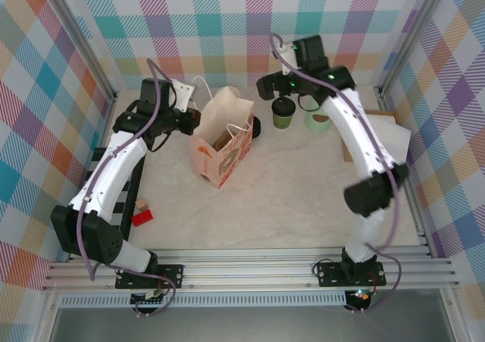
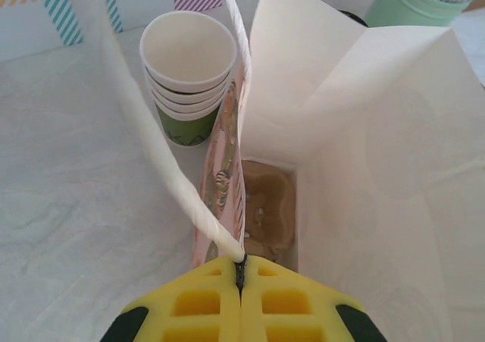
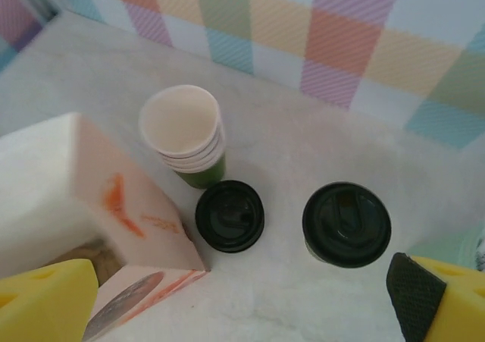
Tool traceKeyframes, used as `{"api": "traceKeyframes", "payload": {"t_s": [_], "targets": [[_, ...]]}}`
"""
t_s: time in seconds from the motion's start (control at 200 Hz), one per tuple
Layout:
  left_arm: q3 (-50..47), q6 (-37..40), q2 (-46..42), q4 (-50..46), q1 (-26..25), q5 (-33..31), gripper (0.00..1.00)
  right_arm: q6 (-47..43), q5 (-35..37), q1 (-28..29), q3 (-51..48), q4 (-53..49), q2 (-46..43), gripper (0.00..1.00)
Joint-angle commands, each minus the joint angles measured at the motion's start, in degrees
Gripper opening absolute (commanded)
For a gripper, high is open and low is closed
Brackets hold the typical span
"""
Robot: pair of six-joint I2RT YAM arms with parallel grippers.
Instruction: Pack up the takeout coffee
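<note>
The takeout coffee (image 1: 284,112), an olive-green cup under a black lid (image 3: 346,224), stands upright right of the paper bag (image 1: 220,141). My right gripper (image 1: 276,92) hovers over it, open; its yellow fingers (image 3: 45,300) stand wide apart with nothing between them, and the cup sits up and right of the gap (image 3: 242,289). My left gripper (image 2: 241,265) is shut on the bag's white handle (image 2: 151,130) at the rim and holds the mouth open. A brown item (image 2: 265,209) lies at the bottom of the bag.
A stack of lidless cups (image 3: 182,133) stands behind the bag, and a loose black lid (image 3: 229,215) lies between bag and coffee. A mint mug of sachets (image 1: 318,118) stands right of the coffee. A red block (image 1: 142,218) and a wooden block (image 1: 141,204) lie at the near left.
</note>
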Motion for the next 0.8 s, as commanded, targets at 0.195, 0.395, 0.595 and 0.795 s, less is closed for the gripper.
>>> {"api": "traceKeyframes", "payload": {"t_s": [0.195, 0.395, 0.595, 0.795], "targets": [[-3.62, -8.27, -3.46, -0.08, 0.48, -3.14, 0.00, 21.99, 11.85, -1.26, 17.97, -20.15, 20.97, 1.00], [-4.01, -8.76, -3.13, 1.50, 0.48, -4.63, 0.00, 21.10, 12.48, -1.70, 9.53, -15.39, 20.50, 1.00], [-2.84, -8.56, -2.17, 0.85, 0.48, -6.10, 0.00, 21.68, 13.69, -2.43, 8.73, -14.06, 22.34, 1.00], [-2.96, -8.88, -2.07, 1.13, 0.48, -7.24, 0.00, 19.59, 12.56, -3.46, 6.70, -7.94, 23.50, 1.00]]}}
